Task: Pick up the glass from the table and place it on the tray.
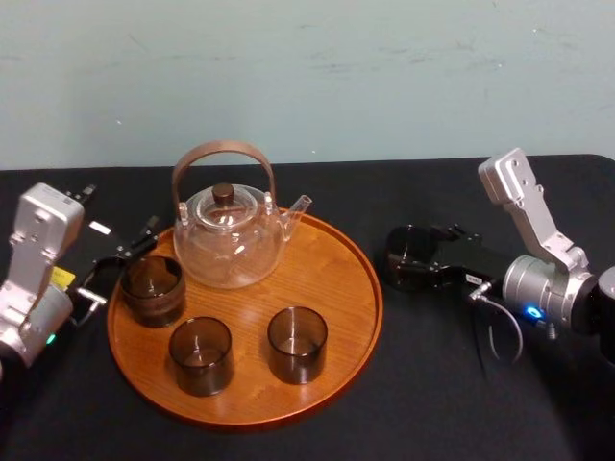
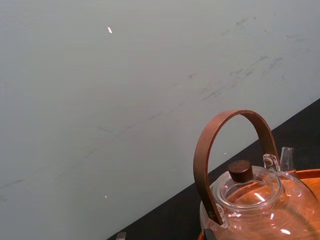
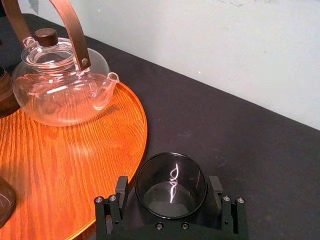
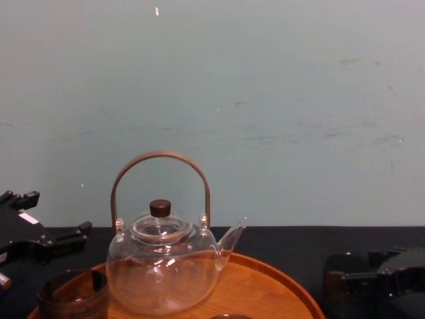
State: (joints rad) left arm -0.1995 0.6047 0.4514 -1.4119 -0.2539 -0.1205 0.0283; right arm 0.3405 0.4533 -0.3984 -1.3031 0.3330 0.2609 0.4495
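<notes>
Black tabletop point(image 3: 240, 140), just beside the tray point(image 3: 75, 165), bears the glass point(image 3: 171, 186) between the right gripper's point(image 3: 168, 184) released, spread fingers point(image 3: 121, 187).

We found the counter point(image 1: 432, 384) covered in plain black and running back to a pale wall point(image 1: 384, 77). Two things stood directly on it. The round wooden tray point(image 1: 336, 317) lay flat across the left and middle, its low rim raised above the black surface. A dark glass point(image 3: 171, 186) stood upright near the tray's right edge, apart from the rim, mouth upward.
</notes>
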